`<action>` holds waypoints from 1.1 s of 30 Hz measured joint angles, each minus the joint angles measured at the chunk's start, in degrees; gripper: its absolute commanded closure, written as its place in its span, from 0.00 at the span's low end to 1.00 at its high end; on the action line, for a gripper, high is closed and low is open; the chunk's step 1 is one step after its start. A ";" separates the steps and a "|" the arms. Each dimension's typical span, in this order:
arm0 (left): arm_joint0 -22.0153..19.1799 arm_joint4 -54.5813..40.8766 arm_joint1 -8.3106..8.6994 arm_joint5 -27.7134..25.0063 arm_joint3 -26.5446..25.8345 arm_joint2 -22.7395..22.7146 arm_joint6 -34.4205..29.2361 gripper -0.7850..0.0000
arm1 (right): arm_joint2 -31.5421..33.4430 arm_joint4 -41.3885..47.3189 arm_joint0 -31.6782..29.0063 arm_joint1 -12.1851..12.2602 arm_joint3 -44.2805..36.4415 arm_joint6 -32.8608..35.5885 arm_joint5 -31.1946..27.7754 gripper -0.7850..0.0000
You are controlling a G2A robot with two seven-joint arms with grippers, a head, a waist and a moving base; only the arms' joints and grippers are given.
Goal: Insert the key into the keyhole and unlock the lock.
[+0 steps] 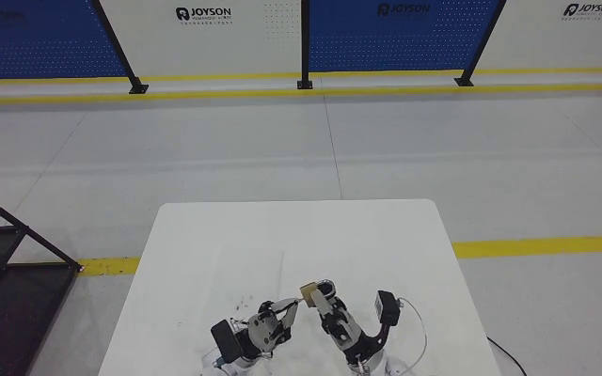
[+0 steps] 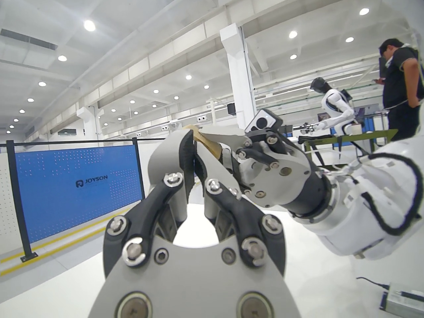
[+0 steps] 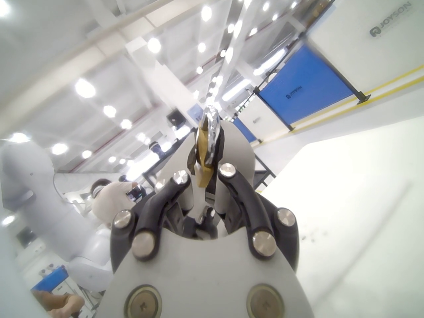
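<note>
Two grippers meet above the tabletop [image 1: 282, 235]. Right gripper [image 3: 210, 144]: clamped on the lock [image 3: 202, 163], brass body braced, shackle [image 3: 212, 117] pointing away. Left gripper [image 2: 193, 153]: pinched shut, presumably on the key — hidden between its pads [image 2: 185, 162] — close beside the lock, key already in the keyhole.

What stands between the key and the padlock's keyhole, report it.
Nothing visible. The left gripper, jaws shut, sits right at the brass padlock held in the right gripper above the table; the key and keyhole are hidden there.
</note>
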 measured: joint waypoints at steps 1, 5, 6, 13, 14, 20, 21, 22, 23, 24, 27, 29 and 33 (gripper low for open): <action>-0.25 0.40 0.05 1.02 0.23 0.03 0.27 1.00 | -0.06 -0.01 0.00 0.01 -0.07 0.44 0.28 1.00; -1.21 3.32 0.33 6.14 0.93 -0.41 0.51 1.00 | -0.14 0.15 0.04 0.04 -0.26 1.30 0.82 1.00; -1.39 4.30 0.42 7.59 1.14 -0.50 0.57 1.00 | -0.14 0.16 0.03 0.05 -0.30 1.43 0.89 1.00; -2.11 7.58 0.94 12.92 1.42 -0.80 1.04 1.00 | -0.16 0.19 -0.06 0.13 -0.59 2.39 1.36 1.00; -2.02 6.85 0.94 12.62 1.25 -0.72 1.29 1.00 | -0.16 0.23 -0.08 0.14 -0.61 2.44 1.41 1.00; -1.26 1.85 1.01 10.21 0.07 -0.27 1.93 0.00 | 0.19 -0.06 -0.11 0.12 -0.81 1.52 2.80 1.00; -1.00 0.60 1.02 8.82 -0.23 -0.14 1.91 0.00 | 0.26 -0.17 -0.10 0.09 -0.80 1.19 3.09 1.00; -0.69 -0.63 1.12 7.10 -0.58 -0.17 1.59 0.00 | 0.44 -0.30 -0.08 0.07 -0.76 0.63 3.56 1.00; -0.25 -1.65 1.22 5.62 -0.68 -0.12 0.92 0.00 | 0.65 -0.48 -0.07 0.05 -0.71 0.09 4.06 1.00; 0.31 -2.96 1.37 3.53 -0.94 -0.09 0.00 0.00 | 0.87 -0.71 -0.07 0.02 -0.67 -0.51 4.70 1.00; 2.87 -8.86 2.18 -5.80 -3.99 -1.78 -1.95 0.00 | 1.64 -2.98 0.14 -0.23 -0.37 -3.35 9.43 1.00; 5.54 -14.14 3.14 -11.82 -7.33 -4.36 -5.24 0.00 | 0.97 -4.17 0.86 -0.51 0.54 -3.17 12.50 1.00; 11.70 -24.62 5.64 -21.11 -13.29 -12.00 -14.79 0.00 | -1.63 -3.74 4.27 -1.14 3.82 5.26 17.65 1.00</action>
